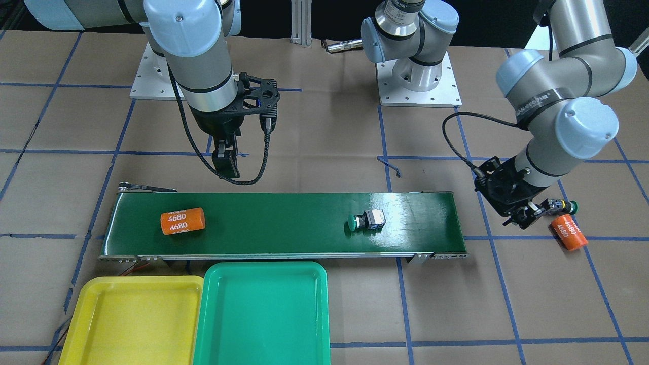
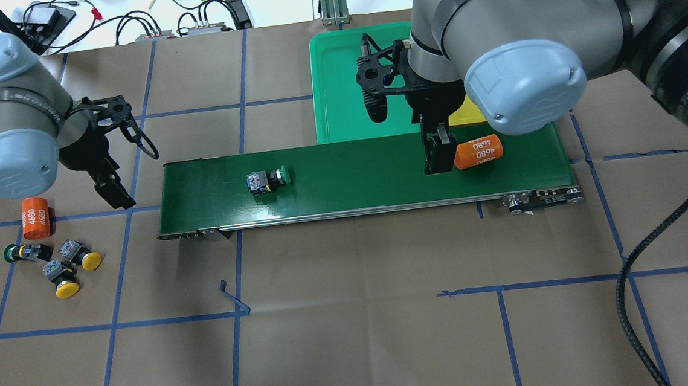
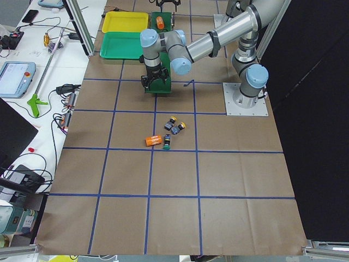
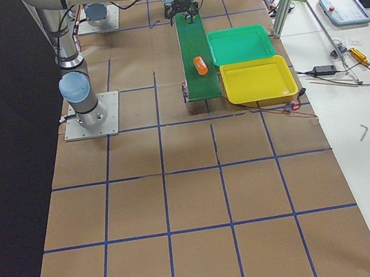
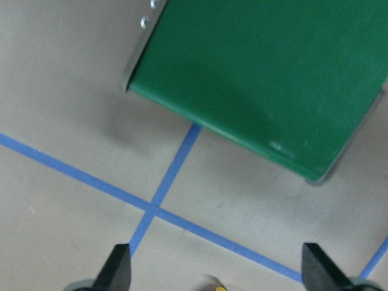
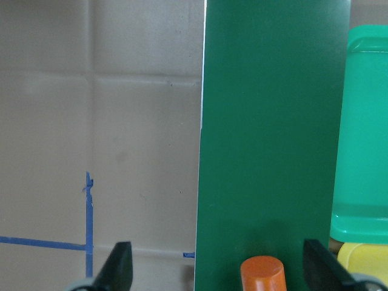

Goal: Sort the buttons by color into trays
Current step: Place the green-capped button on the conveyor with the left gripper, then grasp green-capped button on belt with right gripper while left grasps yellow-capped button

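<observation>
Left fingers (image 2: 120, 198): spread wide and holding nothing. They hover over the counter (image 2: 352, 313) between the belt's left end and the loose parts.
Loose parts: a loose green button (image 2: 21, 253), a yellow button (image 2: 82, 255) and a second yellow button (image 2: 62, 280) lie close together on the counter, just beside an orange cylinder (image 2: 36, 218).
Belt (image 2: 368, 185): carries one button and one cylinder, well apart.
Belt button (image 2: 267, 179): green cap, lying on its side left of the belt's middle, with the cap pointing toward the right end.
Trays: the green tray (image 2: 336, 84) and the yellow tray (image 1: 132, 319) sit side by side across the belt from the robot. Neither holds a button yet.
Right fingers (image 2: 438, 161): spread wide and holding nothing, above the belt's right part. The belt cylinder (image 2: 478, 152) is just beside them and shows low between the tips in the wrist view.
Step in hand: most likely the right arm takes the belt button to the green tray, so sorting has barely begun.
Approach: come down over the button itself and keep off the belt cylinder, which belongs in neither tray.
Grip: close across the blocky body's flat sides, not the round cap, which would probably slip or roll.
Depth: go low enough to catch the body without pressing into the belt.
Release: lower it inside the green tray's rim before opening, so it cannot bounce out.
</observation>
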{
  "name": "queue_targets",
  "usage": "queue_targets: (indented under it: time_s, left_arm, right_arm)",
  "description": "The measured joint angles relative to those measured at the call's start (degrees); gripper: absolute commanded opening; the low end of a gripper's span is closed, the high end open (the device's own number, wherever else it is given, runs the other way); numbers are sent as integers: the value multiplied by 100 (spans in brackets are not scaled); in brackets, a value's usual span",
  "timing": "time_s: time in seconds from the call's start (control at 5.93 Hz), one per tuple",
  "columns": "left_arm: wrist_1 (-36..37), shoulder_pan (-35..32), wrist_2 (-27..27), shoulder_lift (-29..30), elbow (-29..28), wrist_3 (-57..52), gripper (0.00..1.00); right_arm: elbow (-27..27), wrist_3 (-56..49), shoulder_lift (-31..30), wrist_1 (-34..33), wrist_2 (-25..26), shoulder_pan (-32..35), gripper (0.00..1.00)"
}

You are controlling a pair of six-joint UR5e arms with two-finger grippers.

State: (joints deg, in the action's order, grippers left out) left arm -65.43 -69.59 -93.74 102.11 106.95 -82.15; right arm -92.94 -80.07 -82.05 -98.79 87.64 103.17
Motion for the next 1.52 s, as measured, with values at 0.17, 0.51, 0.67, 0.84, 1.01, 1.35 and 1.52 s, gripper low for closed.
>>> queue_targets:
  time_s: [0.17, 0.51, 0.67, 0.84, 1.01, 1.35, 1.52]
  left_arm:
    - [76, 542, 70, 35, 270, -953, 97]
    - [415, 1153, 229, 364, 483, -2919, 98]
    - [655, 1241, 234, 654, 493, -3641, 98]
    - [754, 1293, 206, 863, 509, -3971, 98]
    - [763, 1322, 177, 970, 547, -4064, 98]
    - [688, 1339, -1, 908, 673, -4002, 98]
    - [611, 1386, -84, 862, 698, -3989, 96]
  right_arm:
    - [7, 65, 113, -216, -20, 42, 100]
    - [25, 587, 605, -1075, -50, 301, 100]
    - [30, 877, 872, -1493, -61, 498, 100]
    - [34, 1119, 1122, -1825, -71, 656, 100]
    - [35, 1308, 1343, -2044, -75, 792, 100]
    - [3, 1346, 1603, -2197, -45, 912, 100]
    - [-23, 1138, 1642, -2201, -4, 890, 100]
